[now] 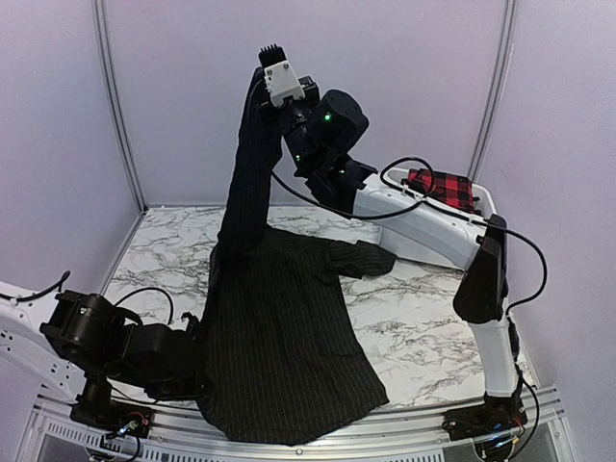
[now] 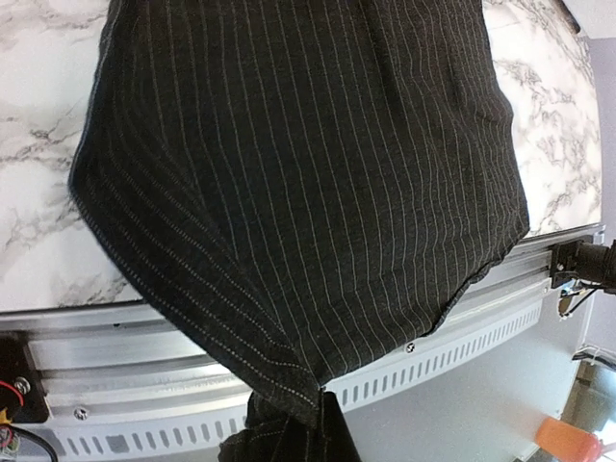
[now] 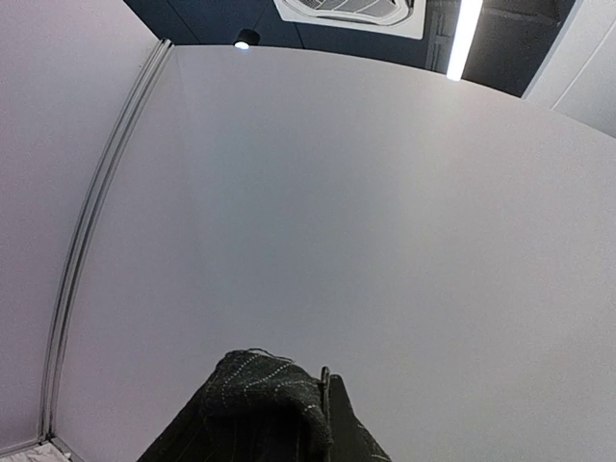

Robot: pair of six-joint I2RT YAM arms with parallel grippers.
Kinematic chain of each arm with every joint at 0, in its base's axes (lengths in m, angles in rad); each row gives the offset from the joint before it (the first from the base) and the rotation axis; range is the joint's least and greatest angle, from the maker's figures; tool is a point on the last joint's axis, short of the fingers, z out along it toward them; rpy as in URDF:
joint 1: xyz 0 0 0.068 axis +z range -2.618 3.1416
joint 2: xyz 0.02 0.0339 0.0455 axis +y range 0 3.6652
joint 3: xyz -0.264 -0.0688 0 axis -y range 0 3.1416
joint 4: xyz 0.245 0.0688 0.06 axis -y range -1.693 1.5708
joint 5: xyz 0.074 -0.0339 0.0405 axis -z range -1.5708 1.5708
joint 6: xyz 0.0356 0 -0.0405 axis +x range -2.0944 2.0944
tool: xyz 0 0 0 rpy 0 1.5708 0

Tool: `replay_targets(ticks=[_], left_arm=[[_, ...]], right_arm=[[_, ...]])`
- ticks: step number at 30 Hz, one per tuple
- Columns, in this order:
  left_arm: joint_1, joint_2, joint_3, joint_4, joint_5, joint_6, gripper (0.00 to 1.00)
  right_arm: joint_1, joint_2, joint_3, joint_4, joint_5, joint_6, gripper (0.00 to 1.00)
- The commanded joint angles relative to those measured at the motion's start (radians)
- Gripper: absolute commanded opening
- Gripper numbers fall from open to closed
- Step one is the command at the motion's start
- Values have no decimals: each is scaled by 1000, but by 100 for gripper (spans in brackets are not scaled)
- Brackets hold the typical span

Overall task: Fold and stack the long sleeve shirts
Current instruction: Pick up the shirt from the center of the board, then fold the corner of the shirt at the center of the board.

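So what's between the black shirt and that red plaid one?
Nothing loose: between black shirt and plaid garment the top view shows bare marble table and the right arm crossing over it.

the pinstriped shirt [image 1: 279, 337] on my screens is black with fine pale stripes. in the left wrist view they read as thin dotted white lines on charcoal cloth. the plaid shirt [image 1: 445, 189] is a red and black check. my counter [image 1: 414, 327] is white marble with grey veining. the right arm [image 1: 423, 226] is white with black joints and a small green light [image 1: 327, 117]. the left arm [image 1: 115, 342] is mostly black with a white link. the walls [image 1: 192, 96] are pale lilac grey. the front rail [image 2: 115, 351] is silver metal. i also see an orange object [image 2: 568, 438], too blurred to name.
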Motion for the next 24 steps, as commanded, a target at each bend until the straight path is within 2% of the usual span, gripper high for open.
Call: replay_targets(ticks=[1, 6, 13, 22, 24], left_arm=[[88, 111, 62, 50, 77, 225, 0], [176, 264, 87, 187, 204, 383, 0], [198, 451, 143, 293, 359, 498, 0], [198, 505, 138, 339, 431, 525, 0], [198, 510, 131, 340, 428, 519, 4]], right_arm=[[-11, -12, 5, 13, 25, -32, 0], [-14, -42, -65, 31, 47, -51, 0], [-43, -113, -197, 55, 65, -46, 0], [-62, -174, -286, 78, 76, -36, 0], [-63, -187, -310, 72, 72, -24, 0]])
